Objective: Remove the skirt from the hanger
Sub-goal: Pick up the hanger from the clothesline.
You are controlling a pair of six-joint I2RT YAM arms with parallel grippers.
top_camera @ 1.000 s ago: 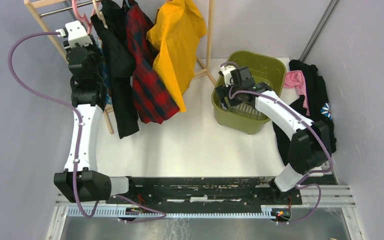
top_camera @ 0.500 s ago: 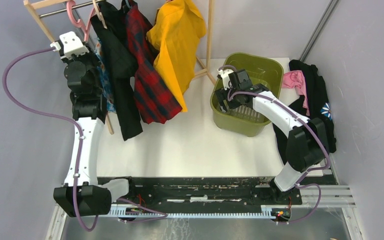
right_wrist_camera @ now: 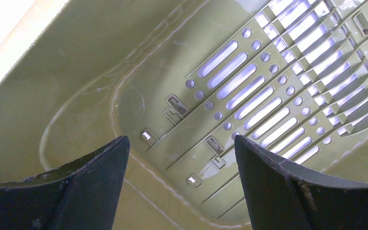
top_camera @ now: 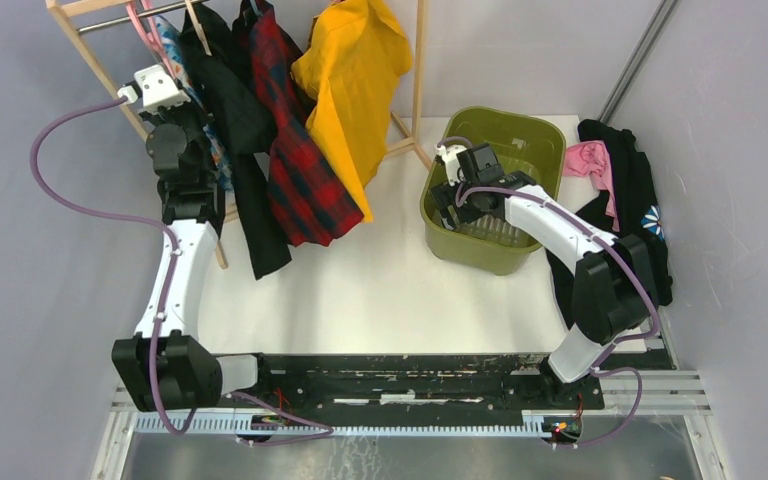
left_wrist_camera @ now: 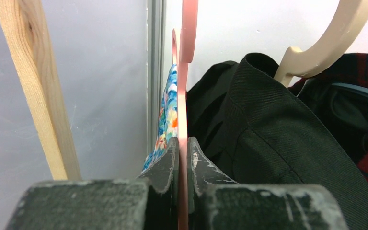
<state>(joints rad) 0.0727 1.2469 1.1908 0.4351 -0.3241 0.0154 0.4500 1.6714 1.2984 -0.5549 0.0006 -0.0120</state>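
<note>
Skirt (left_wrist_camera: pixel 166 110), blue floral print, is on the pink hanger (left_wrist_camera: pixel 183 96) at the left end of the wooden rack (top_camera: pixel 419 70). Its long axis follows the hanger and the fabric drapes downward. In the wrist view it sits on the left-finger side of the hanger plate, bunched just beyond the fingertips.

The hanger is seen edge-on and upright, hook end pointing up and away from the left gripper (left_wrist_camera: pixel 182 143). That gripper is clenched on the hanger plate, both fingers flat against it.

Right of the gripper, touching the hanger: black garment (left_wrist_camera: pixel 268 143) on a beige hanger (left_wrist_camera: pixel 326 43). Past that are the red plaid garment (top_camera: pixel 295 170) and then the yellow garment (top_camera: pixel 350 90). Rack post (left_wrist_camera: pixel 33 86) is left of the gripper, apart from it.

Right gripper (right_wrist_camera: pixel 181 143) has its jaws spread wide and grasps nothing. It points down into the green basket (top_camera: pixel 550 125), slotted basket floor below its fingers. Black and pink clothes pile (top_camera: pixel 625 190) lies on the tabletop (top_camera: pixel 380 280), beyond the basket's far side from that gripper.
</note>
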